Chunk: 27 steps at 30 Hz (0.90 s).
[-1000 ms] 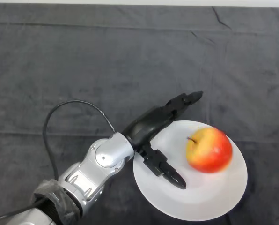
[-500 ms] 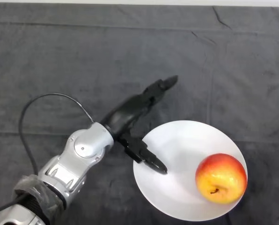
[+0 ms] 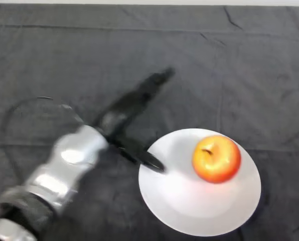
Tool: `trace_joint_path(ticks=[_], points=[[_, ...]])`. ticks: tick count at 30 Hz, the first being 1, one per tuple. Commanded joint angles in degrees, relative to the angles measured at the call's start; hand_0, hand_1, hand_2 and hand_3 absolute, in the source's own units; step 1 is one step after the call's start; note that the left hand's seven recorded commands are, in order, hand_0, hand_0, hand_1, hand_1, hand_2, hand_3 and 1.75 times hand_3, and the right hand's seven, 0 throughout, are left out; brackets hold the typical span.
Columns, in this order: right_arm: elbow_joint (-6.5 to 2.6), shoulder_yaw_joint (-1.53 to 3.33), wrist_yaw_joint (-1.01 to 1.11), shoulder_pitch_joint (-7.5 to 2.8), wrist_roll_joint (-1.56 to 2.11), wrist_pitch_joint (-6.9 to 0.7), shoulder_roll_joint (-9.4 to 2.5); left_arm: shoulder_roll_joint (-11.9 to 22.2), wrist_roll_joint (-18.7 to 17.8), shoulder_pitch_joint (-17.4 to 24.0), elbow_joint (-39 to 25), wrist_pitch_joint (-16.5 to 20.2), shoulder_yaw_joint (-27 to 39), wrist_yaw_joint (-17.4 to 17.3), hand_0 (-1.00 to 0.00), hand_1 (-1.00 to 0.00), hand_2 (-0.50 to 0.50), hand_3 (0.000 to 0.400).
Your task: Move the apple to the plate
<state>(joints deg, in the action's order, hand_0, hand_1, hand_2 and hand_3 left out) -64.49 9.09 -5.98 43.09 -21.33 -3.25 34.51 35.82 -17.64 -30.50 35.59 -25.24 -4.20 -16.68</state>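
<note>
well, the apple [image 3: 216, 158] sits on the white plate [image 3: 189, 211], in the upper right part of the dish, upright enough that its stem and the dimple round it face up and a little to the left. red and yellow skin, nothing touching it. the plate rests on the dark cloth [image 3: 64, 45] that covers the table, right of centre and toward the near edge.

the left hand [image 3: 120, 116] is off to the left of the plate, with the silver-grey arm [image 3: 64, 168] running down to the lower left corner. its digits are spread wide and straight: the fingers [image 3: 149, 88] reach up and to the right over bare cloth, well apart from the apple, while the thumb [image 3: 142, 156] points down and right, its tip at the plate's left rim. whether that tip touches the rim or only hangs above it cannot be told. the hand holds nothing.

as a judgement, the placing is done and the step in hand is the pull-away after release. the next move calls for little: draw the arm clear toward the lower left, lifting the thumb so it does not nudge the rim, since a knock there could tip the dish and set the apple rolling.
</note>
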Motion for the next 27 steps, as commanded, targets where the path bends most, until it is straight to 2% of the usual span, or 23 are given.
trace_joint_path(ticks=[1,11,17,27], points=[[-0.05,-0.76,0.49,-2.53,0.46,-0.45,0.28,2.1,-1.5,2.0,3.5,-1.6,2.3,0.6,0.00,0.00,0.00,0.000],[-0.36,-0.73,0.46,-2.36,0.41,-0.36,0.27,1.2,-2.0,-0.6,12.9,-5.6,9.3,2.5,0.00,0.00,0.00,0.000],[-0.59,-0.70,0.44,-2.24,0.38,-0.27,0.26,1.8,-2.5,-1.4,17.3,-7.6,12.4,1.5,0.00,0.00,0.00,0.000],[-1.04,-0.65,0.38,-2.01,0.32,-0.09,0.25,4.9,-3.7,-1.1,24.2,-10.6,18.0,-0.5,0.00,0.00,0.00,0.000]])
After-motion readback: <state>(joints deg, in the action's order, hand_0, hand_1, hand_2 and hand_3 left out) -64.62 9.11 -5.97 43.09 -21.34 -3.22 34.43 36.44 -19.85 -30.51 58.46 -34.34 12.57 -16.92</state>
